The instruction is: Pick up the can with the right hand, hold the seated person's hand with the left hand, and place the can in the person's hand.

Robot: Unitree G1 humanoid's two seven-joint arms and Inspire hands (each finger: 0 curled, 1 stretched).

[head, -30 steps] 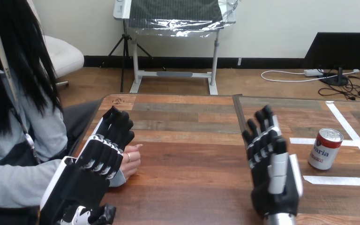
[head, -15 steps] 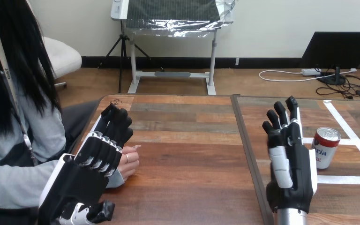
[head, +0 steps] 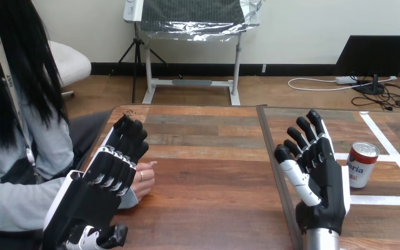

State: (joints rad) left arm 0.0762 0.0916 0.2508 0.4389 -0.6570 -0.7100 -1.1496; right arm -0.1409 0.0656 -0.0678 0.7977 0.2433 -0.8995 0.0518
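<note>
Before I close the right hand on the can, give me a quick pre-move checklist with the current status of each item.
1. Can upright on the table: ok.
2. Right hand open, fingers straight: ok.
3. Right hand around the can: not ok; it stands beside the can, at its left.
4. Left hand curled round the person's hand: not ok; its straight fingers are up in the air.
5. Person's hand turned palm up for the can: not ok.
</note>
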